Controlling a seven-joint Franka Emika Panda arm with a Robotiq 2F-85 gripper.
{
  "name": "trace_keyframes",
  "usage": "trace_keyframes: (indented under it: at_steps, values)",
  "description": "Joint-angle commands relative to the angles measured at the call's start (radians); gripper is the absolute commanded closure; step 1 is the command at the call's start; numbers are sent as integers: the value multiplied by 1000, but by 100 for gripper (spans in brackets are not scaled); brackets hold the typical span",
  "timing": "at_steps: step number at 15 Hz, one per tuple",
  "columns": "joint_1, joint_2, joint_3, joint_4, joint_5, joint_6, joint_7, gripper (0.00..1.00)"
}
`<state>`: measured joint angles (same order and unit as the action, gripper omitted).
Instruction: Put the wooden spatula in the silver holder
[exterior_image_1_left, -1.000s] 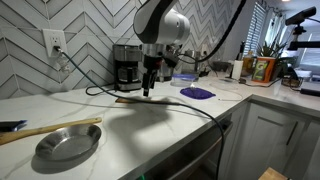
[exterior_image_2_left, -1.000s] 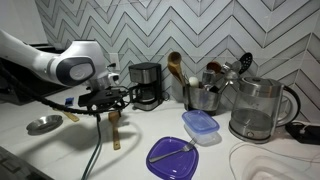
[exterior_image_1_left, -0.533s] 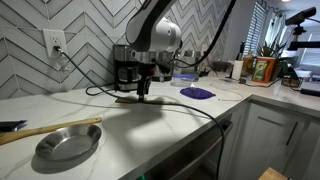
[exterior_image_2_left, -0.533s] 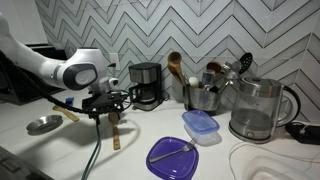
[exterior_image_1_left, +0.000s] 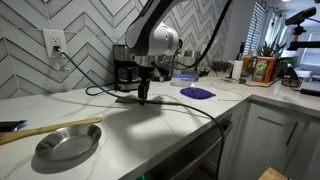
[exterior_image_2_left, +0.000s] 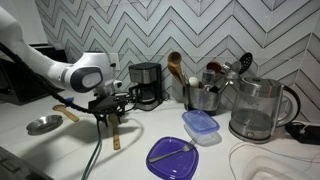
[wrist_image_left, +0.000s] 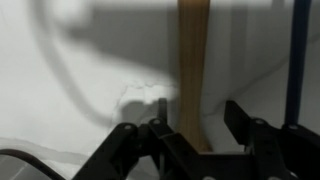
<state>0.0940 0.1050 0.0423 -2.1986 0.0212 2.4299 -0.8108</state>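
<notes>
The wooden spatula (exterior_image_2_left: 115, 136) lies flat on the white counter and also shows in an exterior view (exterior_image_1_left: 128, 99). In the wrist view it (wrist_image_left: 192, 60) runs up the middle of the frame, between my two fingers. My gripper (wrist_image_left: 200, 115) is open, pointed down, low over the spatula's near end, with a finger on each side; whether it touches is unclear. The gripper shows in both exterior views (exterior_image_1_left: 143, 96) (exterior_image_2_left: 108, 119). The silver holder (exterior_image_2_left: 200, 98), holding several utensils, stands against the backsplash, well away from the gripper.
A black-and-silver coffee maker (exterior_image_2_left: 147, 84) stands just behind the gripper. A steel pan (exterior_image_1_left: 68, 145) and a long pale stick (exterior_image_1_left: 50, 130) lie near the counter's edge. A blue-lidded container (exterior_image_2_left: 200, 125), a purple plate (exterior_image_2_left: 172, 153) and a glass kettle (exterior_image_2_left: 258, 108) stand beyond.
My gripper has come down toward the counter and now straddles the spatula. The spatula has not moved.
</notes>
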Motion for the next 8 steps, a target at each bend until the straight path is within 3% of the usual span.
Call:
trace_keyframes:
  at_steps: [1,5,6,8]
  values:
    - [-30,28,23,23,10,-12,-45,68]
    - [-38,36,31,38,11,-20,-71,73]
    - [-38,37,31,41,7,-24,-73,90]
    - [-41,22,31,43,14,-36,-72,96]
